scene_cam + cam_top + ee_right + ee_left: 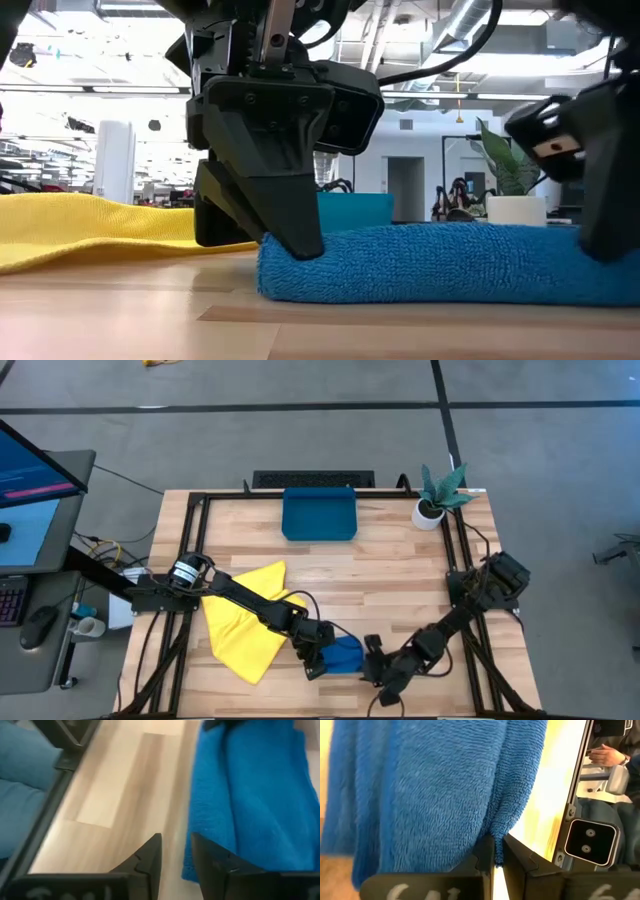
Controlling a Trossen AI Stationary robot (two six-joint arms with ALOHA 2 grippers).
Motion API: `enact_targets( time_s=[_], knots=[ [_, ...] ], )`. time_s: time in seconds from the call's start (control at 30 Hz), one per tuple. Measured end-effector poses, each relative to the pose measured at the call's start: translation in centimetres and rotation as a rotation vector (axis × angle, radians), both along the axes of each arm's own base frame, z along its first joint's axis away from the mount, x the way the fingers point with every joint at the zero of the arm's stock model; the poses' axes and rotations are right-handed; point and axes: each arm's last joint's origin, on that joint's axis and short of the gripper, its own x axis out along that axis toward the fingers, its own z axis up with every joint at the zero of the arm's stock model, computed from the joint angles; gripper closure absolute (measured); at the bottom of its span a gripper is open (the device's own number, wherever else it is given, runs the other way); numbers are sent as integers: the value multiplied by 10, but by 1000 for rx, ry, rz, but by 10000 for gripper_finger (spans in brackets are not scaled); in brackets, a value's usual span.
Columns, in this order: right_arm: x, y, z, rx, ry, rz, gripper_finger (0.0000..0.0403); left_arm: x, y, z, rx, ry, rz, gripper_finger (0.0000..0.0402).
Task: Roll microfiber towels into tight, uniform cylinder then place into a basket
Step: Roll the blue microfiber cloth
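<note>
The blue towel (346, 652) lies rolled or folded into a thick bundle near the table's near edge, resting lengthwise on the wood (440, 265). My left gripper (316, 656) is at its left end, shut on blue cloth (497, 840). My right gripper (376, 662) stands at the bundle's right end, fingers a little apart (176, 840) with bare wood between them. The yellow towel (245, 625) lies spread and crumpled under my left arm. The teal basket (320, 513) stands at the far edge. My left gripper pinches a fold or edge of the blue towel (503, 820) between its two fingers at the bundle's left end (290, 245). The fingers slant down from above. The bundle lies on the table. My right gripper has one finger (212, 862) beside the towel's end; I cannot tell whether it touches.
A small white pot with a green plant (434, 500) stands at the far right corner. A black frame rail (452, 550) runs along the table's sides. Bare wood lies between the towels and the basket. A person's hand (605, 755) shows beyond the table.
</note>
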Motion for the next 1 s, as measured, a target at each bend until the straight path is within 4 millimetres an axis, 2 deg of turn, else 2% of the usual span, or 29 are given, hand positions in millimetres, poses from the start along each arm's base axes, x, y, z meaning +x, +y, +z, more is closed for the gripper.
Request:
enact_targets(
  time_s=[0.73,1.0],
  knots=[
    [9,-11,1,-12,-31,-93,282,0,0,0,3,2,-11,393],
    [17,-31,-4,-9,49,-225,282,0,1,0,7,1,-7,393]
  ],
)
